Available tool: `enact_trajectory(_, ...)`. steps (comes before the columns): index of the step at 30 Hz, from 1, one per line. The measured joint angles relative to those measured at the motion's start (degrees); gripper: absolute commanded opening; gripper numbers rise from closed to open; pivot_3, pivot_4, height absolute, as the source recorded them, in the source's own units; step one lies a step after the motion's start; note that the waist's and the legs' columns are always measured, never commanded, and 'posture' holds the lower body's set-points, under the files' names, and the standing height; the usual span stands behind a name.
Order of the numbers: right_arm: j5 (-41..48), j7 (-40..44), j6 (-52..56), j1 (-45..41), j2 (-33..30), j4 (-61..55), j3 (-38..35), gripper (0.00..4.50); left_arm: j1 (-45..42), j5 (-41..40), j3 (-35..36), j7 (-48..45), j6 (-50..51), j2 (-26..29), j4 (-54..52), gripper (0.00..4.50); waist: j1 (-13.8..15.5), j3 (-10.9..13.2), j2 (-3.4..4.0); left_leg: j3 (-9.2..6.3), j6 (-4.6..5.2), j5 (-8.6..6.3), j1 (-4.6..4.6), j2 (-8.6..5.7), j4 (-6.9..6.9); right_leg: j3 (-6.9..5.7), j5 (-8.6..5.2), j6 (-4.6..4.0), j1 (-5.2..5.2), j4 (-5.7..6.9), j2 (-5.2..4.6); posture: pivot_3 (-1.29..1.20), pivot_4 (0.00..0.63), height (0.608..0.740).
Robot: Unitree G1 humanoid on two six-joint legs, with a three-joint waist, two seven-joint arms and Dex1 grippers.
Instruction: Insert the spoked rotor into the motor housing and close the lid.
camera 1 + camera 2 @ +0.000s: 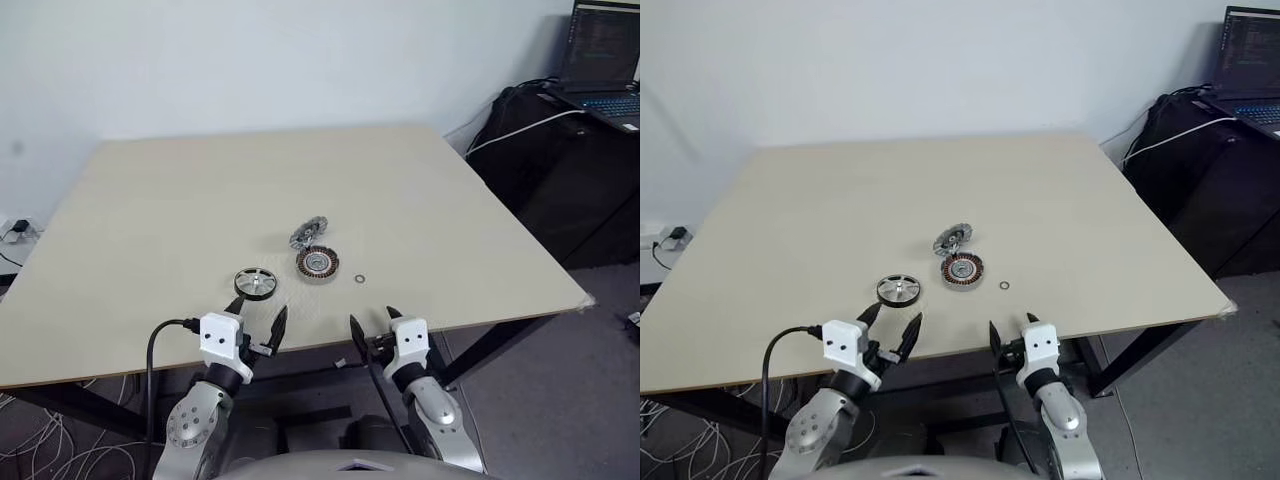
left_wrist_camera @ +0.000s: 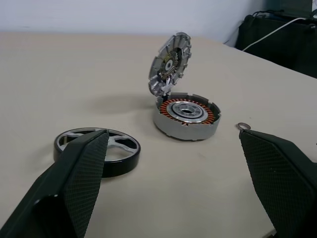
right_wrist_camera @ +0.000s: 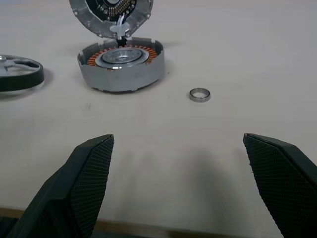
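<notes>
White wall stands behind one big pale tabletop [image 1: 180, 210]. Four small things sit near its front edge. One rotor [image 1: 254, 283] lies flat on the left. One housing [image 1: 316, 263] sits just to its right, with copper windings showing. One lid [image 1: 308, 233] stands tilted up at the back edge of the housing, touching it. One tiny ring [image 1: 360, 279] lies just right of the housing. Two grippers hang at the front edge. The left gripper [image 1: 256, 322] is spread wide and empty, just in front of the rotor. The right gripper [image 1: 372, 329] is spread wide and empty too. One laptop [image 1: 603, 62] sits far right on a dark stand.
</notes>
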Motion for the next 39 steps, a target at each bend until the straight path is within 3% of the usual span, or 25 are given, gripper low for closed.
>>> enact_trajectory(21,-0.4,-0.5,-4.2,-1.5,-0.2,5.4,-0.7,4.5,-1.0,1.3,-2.4,2.2,2.3,-1.8,-0.6,4.47,0.0,0.0,0.0,0.03,0.0,0.0,0.0,-0.02,0.0,0.03,0.0,0.0,0.01,0.0,0.09,0.0,0.0,0.74)
enact_trajectory(31,-2.4,-6.2,18.3,-7.9,-0.1,-9.1,-2.2,4.5,-1.6,4.1,-0.4,7.8,0.0,-3.9,1.7,4.47,0.1,0.0,0.05,0.0,0.0,0.01,0.04,0.0,0.0,0.0,0.0,0.0,-0.01,0.05,0.11,0.0,0.0,0.74)
enact_trajectory(35,-0.5,-4.2,27.7,-12.3,0.1,-9.8,-1.9,4.5,-4.1,3.2,2.2,7.2,-1.4,-3.0,6.1,4.47,0.1,0.0,0.04,0.01,0.01,0.02,0.03,-0.02,0.0,-0.02,0.0,-0.03,0.01,0.04,0.14,0.0,0.0,0.74)
enact_trajectory(39,0.2,-1.2,30.3,-16.9,-0.7,-6.2,-1.0,4.5,-4.3,2.3,3.5,5.4,-3.2,-2.3,8.2,4.47,0.0,0.0,0.01,0.06,0.03,0.03,0.02,-0.08,0.01,0.0,0.0,-0.03,0.03,-0.01,0.11,0.0,0.0,0.74)
